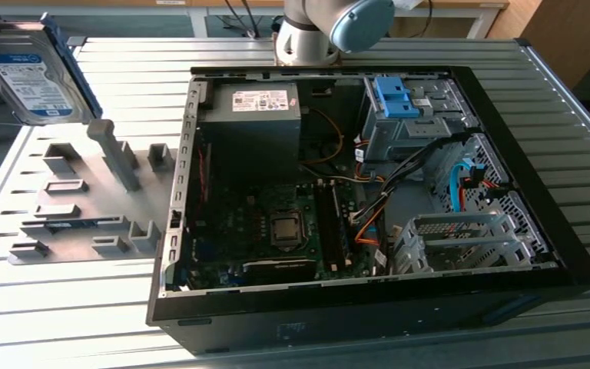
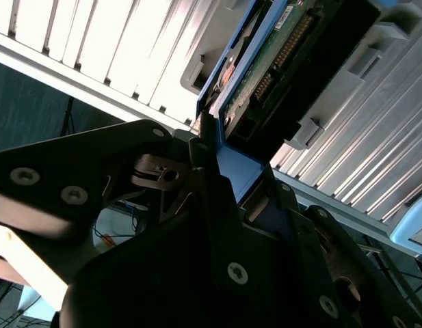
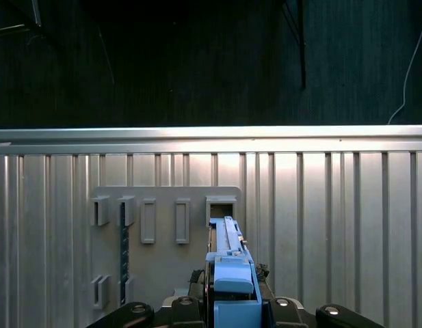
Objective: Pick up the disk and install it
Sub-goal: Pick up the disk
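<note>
Tool (image 2: 228,164) gripping the disk (image 1: 31,73) by its blue frame, raised over grey fixture plate (image 1: 101,204), open computer case (image 1: 377,315) beside

Labels on disk (image 1: 31,69) & PSU (image 1: 249,127): print prob. unreadable

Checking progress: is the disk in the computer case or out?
Out: gripper holds the disk outside the computer case, at the exterior view's left.
</note>
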`<state>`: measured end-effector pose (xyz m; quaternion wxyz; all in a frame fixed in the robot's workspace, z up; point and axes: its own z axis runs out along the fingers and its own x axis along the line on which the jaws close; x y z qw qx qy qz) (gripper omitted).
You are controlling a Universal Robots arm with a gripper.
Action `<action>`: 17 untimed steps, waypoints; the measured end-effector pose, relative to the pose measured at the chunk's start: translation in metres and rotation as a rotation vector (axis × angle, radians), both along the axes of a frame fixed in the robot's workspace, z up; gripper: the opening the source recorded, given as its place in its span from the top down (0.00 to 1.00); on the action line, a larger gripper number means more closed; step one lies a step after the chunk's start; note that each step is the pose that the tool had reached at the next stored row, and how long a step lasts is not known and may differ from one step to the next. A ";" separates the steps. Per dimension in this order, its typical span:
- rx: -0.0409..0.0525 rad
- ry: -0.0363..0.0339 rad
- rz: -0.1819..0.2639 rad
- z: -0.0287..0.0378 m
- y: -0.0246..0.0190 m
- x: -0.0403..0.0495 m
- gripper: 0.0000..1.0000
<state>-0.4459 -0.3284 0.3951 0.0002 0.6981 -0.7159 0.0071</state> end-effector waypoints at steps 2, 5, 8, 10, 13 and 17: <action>0.0000 0.0000 0.000 0.0005 0.0000 0.0000 0.63; 0.0000 0.0001 0.000 0.0012 0.0000 0.0000 0.63; 0.0000 0.0000 0.000 0.0018 0.0000 0.0000 0.63; 0.0000 0.0001 0.000 0.0024 0.0000 0.0000 0.63; 0.0000 0.0001 0.000 0.0033 0.0000 0.0000 0.63; -0.0001 0.0001 0.000 0.0064 0.0000 0.0000 0.63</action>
